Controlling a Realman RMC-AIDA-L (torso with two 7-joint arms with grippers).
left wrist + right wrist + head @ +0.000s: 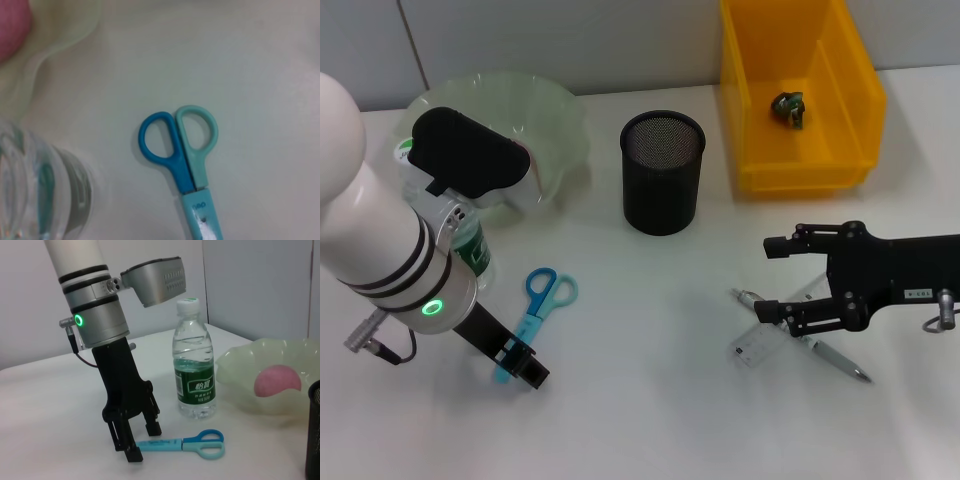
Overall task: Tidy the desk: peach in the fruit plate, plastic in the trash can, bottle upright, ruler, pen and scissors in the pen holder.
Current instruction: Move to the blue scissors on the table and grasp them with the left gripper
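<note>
Left end effector (135, 440) spread open, straddling sheathed blade end of scissors (533, 312); long axis runs away toward loops, bottle (194, 365) side. Right end effector (772, 277) open over pen (830, 355), way farther off.

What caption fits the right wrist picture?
Left gripper straddles the capped blades of the blue scissors beside the upright bottle.

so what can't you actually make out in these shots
- Peach: hidden in the head view behind the left arm; only a pink edge shows in the left wrist view.
- Bottle: mostly covered by the left arm in the head view.
- Item in the yellow bin: too small to identify.
- Ruler and pen: partly under the right gripper.
</note>
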